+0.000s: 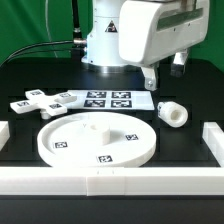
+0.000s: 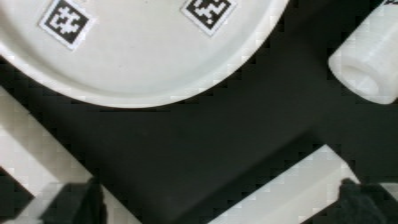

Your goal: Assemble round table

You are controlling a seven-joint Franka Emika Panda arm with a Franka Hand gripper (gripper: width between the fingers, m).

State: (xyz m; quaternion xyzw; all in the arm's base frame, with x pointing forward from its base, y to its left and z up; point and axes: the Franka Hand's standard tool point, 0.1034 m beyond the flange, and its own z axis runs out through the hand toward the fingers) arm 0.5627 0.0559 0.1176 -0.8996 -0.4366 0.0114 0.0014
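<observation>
The large rimmed round disc (image 1: 95, 142) lies flat at the table's front middle, tags up; the wrist view shows part of it (image 2: 125, 45). The short cylindrical post (image 1: 175, 113) lies on its side toward the exterior view's right of the disc, and its end shows in the wrist view (image 2: 370, 65). The cross-shaped four-armed piece (image 1: 40, 101) lies at the exterior view's left. My gripper (image 1: 164, 73) hangs above the table, higher than the post, open and empty. In the wrist view its dark fingertips (image 2: 73, 205) stand wide apart around the gripper's middle (image 2: 217, 208).
The marker board (image 1: 108, 100) lies behind the disc. Long white border rails run along the front (image 1: 110, 181), the exterior view's left (image 1: 4, 133) and right (image 1: 211, 139). A rail also crosses the wrist view (image 2: 285, 185). Black tabletop (image 2: 214, 130) lies under the gripper.
</observation>
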